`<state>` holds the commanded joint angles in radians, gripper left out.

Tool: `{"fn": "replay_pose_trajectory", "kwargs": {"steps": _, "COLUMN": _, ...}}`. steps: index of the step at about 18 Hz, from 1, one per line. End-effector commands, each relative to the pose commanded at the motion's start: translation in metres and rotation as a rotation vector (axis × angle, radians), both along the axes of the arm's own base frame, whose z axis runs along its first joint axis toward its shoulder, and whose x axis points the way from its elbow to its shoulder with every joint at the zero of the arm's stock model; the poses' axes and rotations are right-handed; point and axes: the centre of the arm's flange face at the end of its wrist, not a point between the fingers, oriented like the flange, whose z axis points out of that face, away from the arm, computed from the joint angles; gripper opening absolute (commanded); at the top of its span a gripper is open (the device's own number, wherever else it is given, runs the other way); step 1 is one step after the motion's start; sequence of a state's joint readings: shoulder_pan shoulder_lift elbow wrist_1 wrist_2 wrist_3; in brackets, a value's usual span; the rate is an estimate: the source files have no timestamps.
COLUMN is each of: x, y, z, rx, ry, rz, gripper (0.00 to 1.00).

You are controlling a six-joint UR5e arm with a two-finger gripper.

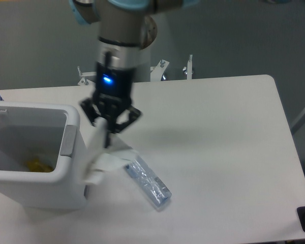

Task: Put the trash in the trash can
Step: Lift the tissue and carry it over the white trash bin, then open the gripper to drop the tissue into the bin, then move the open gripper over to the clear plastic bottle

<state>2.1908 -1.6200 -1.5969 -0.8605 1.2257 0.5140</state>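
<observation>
One crushed clear plastic bottle (pixel 149 181) lies nearest, at about six o'clock on the white tabletop (pixel 229 152), angled with its far end toward ten o'clock. One crumpled white wrapper (pixel 102 156) hangs just beside it toward nine o'clock, overlapping the bottle's far end, clamped in the jaws of the single gripper (pixel 110 131). One white trash can (pixel 35 157) stands at nine o'clock, the wrapper just outside its right wall; something yellow (pixel 38 165) lies inside.
</observation>
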Motion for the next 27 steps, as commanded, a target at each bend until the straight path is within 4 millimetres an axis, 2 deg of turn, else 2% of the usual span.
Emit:
{"fn": "replay_pose_trajectory", "kwargs": {"steps": 1, "x": 0.015, "y": 0.0, "z": 0.001, "rx": -0.012, "ry": -0.007, "rz": -0.022, "gripper": 0.0}}
{"fn": "replay_pose_trajectory", "kwargs": {"steps": 4, "x": 0.038, "y": -0.005, "z": 0.0, "rx": -0.033, "ry": -0.023, "rz": -0.056, "gripper": 0.02}}
{"fn": "replay_pose_trajectory", "kwargs": {"steps": 6, "x": 0.049, "y": -0.003, "z": 0.002, "rx": -0.029, "ry": -0.019, "rz": -0.075, "gripper": 0.16}}
{"fn": "replay_pose_trajectory", "kwargs": {"steps": 8, "x": 0.051, "y": -0.002, "z": 0.002, "rx": -0.024, "ry": -0.019, "rz": -0.084, "gripper": 0.6}}
{"fn": "replay_pose_trajectory", "kwargs": {"steps": 9, "x": 0.051, "y": 0.0, "z": 0.005, "rx": -0.014, "ry": -0.021, "rz": -0.087, "gripper": 0.74}}
{"fn": "replay_pose_trajectory", "kwargs": {"steps": 10, "x": 0.051, "y": 0.001, "z": 0.007, "rx": -0.011, "ry": -0.018, "rz": -0.087, "gripper": 0.97}}
{"fn": "replay_pose_trajectory", "kwargs": {"steps": 11, "x": 0.051, "y": 0.001, "z": 0.01, "rx": -0.005, "ry": -0.016, "rz": -0.088, "gripper": 1.0}}
{"fn": "replay_pose_trajectory", "kwargs": {"steps": 15, "x": 0.05, "y": 0.001, "z": 0.013, "rx": 0.001, "ry": -0.023, "rz": -0.077, "gripper": 1.0}}
{"fn": "replay_pose_trajectory", "kwargs": {"steps": 17, "x": 0.04, "y": 0.003, "z": 0.017, "rx": 0.011, "ry": -0.044, "rz": -0.032, "gripper": 1.0}}
{"fn": "replay_pose_trajectory", "kwargs": {"steps": 19, "x": 0.012, "y": -0.003, "z": 0.023, "rx": 0.023, "ry": -0.065, "rz": 0.045, "gripper": 1.0}}
{"fn": "replay_pose_trajectory", "kwargs": {"steps": 24, "x": -0.068, "y": 0.002, "z": 0.015, "rx": 0.041, "ry": -0.161, "rz": 0.21, "gripper": 1.0}}
{"fn": "replay_pose_trajectory", "kwargs": {"steps": 27, "x": -0.105, "y": 0.005, "z": 0.005, "rx": 0.032, "ry": -0.187, "rz": 0.277, "gripper": 1.0}}
